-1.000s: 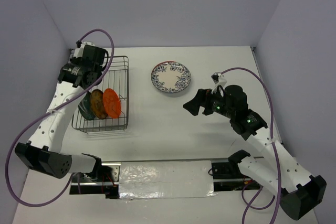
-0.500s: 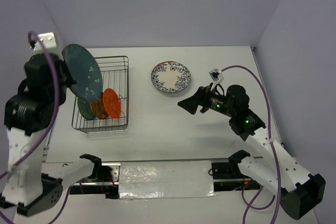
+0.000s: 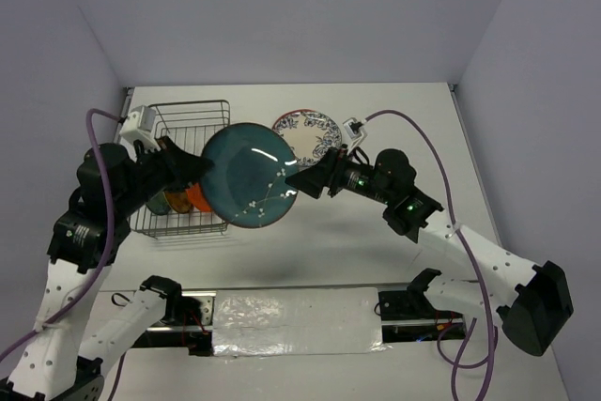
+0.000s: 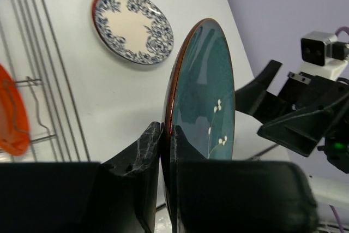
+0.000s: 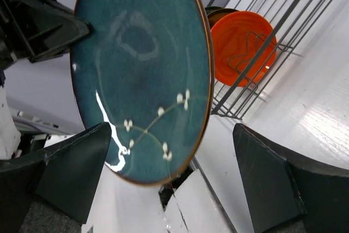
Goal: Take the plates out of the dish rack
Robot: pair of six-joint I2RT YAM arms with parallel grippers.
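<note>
Two grippers meet in the air over the white table (image 3: 394, 119). The left gripper (image 4: 163, 151) pinches the rim of the big dark teal plate (image 3: 249, 176) and holds it up on its edge beside the dish rack (image 3: 202, 110), so the far side is free. The right gripper (image 3: 299, 181) has its fingers wide apart near that side, maybe to take it. An orange plate (image 5: 240, 47) stands in the rack. A white-and-blue plate (image 3: 315, 133) lies flat. The walls (image 3: 282, 16) are pale purple.

The teal plate (image 3: 246, 177) is showing a deep blue-green glaze, small white blossoms on a thin pale stem, and a reddish-brown rim. The patterned plate (image 3: 305, 133) on the white bench (image 3: 404, 115) is wearing a blue floral border round a cream centre. The orange plate (image 5: 229, 53) is sitting plain among the dish rack's (image 3: 188, 103) silver-grey wires.
</note>
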